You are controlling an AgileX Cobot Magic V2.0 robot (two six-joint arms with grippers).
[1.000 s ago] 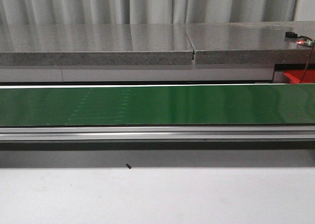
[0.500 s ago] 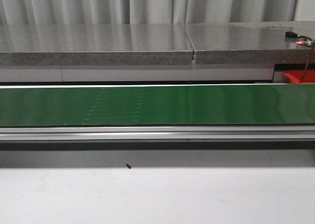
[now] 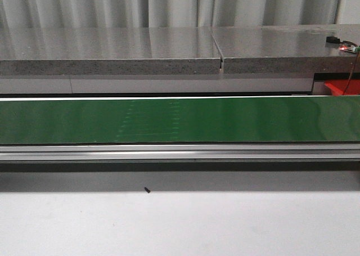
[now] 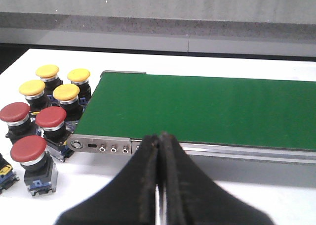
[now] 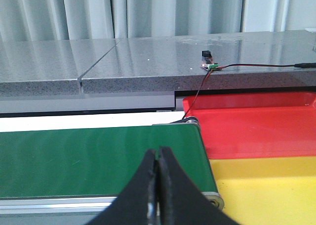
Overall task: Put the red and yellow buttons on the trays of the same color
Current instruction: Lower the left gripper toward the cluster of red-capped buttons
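In the left wrist view, several yellow buttons and three red buttons stand in a cluster on the white table beside one end of the green conveyor belt. My left gripper is shut with nothing in it, hovering near the belt's front rail, apart from the buttons. In the right wrist view, a red tray and a yellow tray lie side by side past the belt's other end. My right gripper is shut and empty above the belt's near edge. Neither gripper appears in the front view.
A grey stone-like counter runs behind the belt. A small sensor board with a red-black wire sits on the counter above the red tray. A small black speck lies on the white table in front of the belt's metal rail.
A faint striped patch on the belt surface has drifted to the right across the front view. My left gripper has turned a little. Nothing else has moved.
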